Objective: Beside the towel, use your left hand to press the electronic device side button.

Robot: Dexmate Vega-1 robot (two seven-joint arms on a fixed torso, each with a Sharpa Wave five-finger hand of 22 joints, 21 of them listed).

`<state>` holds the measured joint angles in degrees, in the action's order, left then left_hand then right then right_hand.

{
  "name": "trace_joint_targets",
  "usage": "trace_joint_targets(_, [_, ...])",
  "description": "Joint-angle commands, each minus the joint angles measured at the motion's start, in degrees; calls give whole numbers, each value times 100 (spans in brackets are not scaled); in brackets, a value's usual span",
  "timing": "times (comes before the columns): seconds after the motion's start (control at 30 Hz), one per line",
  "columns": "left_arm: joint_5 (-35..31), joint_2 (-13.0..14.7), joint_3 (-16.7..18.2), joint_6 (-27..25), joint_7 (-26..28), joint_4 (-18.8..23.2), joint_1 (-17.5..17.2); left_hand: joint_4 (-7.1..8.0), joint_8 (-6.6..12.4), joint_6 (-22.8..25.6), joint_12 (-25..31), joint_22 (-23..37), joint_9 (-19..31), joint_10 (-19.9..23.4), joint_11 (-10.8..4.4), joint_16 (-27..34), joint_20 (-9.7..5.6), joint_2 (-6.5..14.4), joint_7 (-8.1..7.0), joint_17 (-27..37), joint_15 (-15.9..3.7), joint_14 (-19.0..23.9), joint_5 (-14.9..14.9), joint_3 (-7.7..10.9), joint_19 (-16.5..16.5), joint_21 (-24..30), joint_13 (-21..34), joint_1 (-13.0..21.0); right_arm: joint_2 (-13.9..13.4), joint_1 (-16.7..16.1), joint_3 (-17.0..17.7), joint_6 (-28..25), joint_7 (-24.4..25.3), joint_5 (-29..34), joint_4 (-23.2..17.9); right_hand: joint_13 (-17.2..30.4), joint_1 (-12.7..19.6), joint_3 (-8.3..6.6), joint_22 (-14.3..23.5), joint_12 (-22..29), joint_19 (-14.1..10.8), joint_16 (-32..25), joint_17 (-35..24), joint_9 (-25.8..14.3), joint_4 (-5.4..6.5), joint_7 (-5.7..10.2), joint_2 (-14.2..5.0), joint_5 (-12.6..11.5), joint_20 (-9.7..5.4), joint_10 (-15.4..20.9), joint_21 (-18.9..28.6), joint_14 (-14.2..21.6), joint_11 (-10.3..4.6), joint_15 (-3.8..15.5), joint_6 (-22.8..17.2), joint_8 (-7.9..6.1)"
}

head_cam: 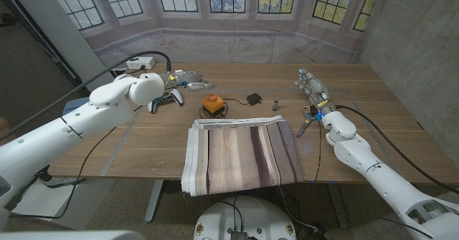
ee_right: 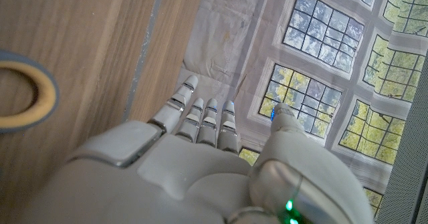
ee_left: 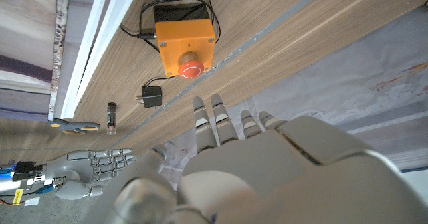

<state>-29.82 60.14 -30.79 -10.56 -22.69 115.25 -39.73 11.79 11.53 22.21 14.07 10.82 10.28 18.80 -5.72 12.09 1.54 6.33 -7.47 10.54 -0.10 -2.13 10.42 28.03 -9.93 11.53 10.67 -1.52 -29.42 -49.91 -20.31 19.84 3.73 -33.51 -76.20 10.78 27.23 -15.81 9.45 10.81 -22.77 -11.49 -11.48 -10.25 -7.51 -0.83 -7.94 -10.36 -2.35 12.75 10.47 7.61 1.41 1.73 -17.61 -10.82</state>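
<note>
Left hand [head_cam: 188,78] of mine sits upper left of centre in the head view, over the far table [head_cam: 387,104], fingers straight and apart, holding nothing. In the left wrist view the fingers [ee_left: 217,120] reach toward the orange box. Right hand [head_cam: 313,86] is upper right in the head view, fingers extended, gripping nothing; the right wrist view shows the same spread fingers [ee_right: 200,120].

Largest thing: striped towel [head_cam: 240,154], folded, lower centre, hanging over the near edge. Just above its top-left corner sits the orange device [head_cam: 211,105] with a red button [ee_left: 192,69] and a black cable. Side button itself I cannot make out. White game controller [head_cam: 171,98] lies near my left hand. Scissors [head_cam: 306,117] lie below my right hand. Black adapter [head_cam: 254,98] and a small vial [head_cam: 276,104] sit above the towel.
</note>
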Motion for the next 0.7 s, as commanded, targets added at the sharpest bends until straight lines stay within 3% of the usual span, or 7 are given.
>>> trace_joint_targets(0.03, [-64, 2, -8, -79, -178, 107, 15, -5, 23, 73, 51, 8, 17, 149, -44, 36, 22, 78, 17, 8, -34, 63, 51, -74, -756, 51, 1, -16, 21, -5, 23, 78, -23, -12, 68, 27, 83, -8, 30, 36, 2, -44, -12, -28, -47, 6, -5, 29, 16, 22, 50, 5, 31, -48, -65, -27])
trace_joint_targets(0.7, [-222, -62, -165, -204, -375, 38, 56, -9, 31, 225, 27, 4, 17, 298, -22, 73, 4, 233, 68, 4, -66, 245, 47, -197, -722, 68, 1, 6, -1, -90, 49, 67, 5, -41, 17, 27, 92, -4, 30, 34, 0, -45, -13, -29, -55, 2, -5, 31, 16, 8, 51, 1, 28, -47, -71, -22])
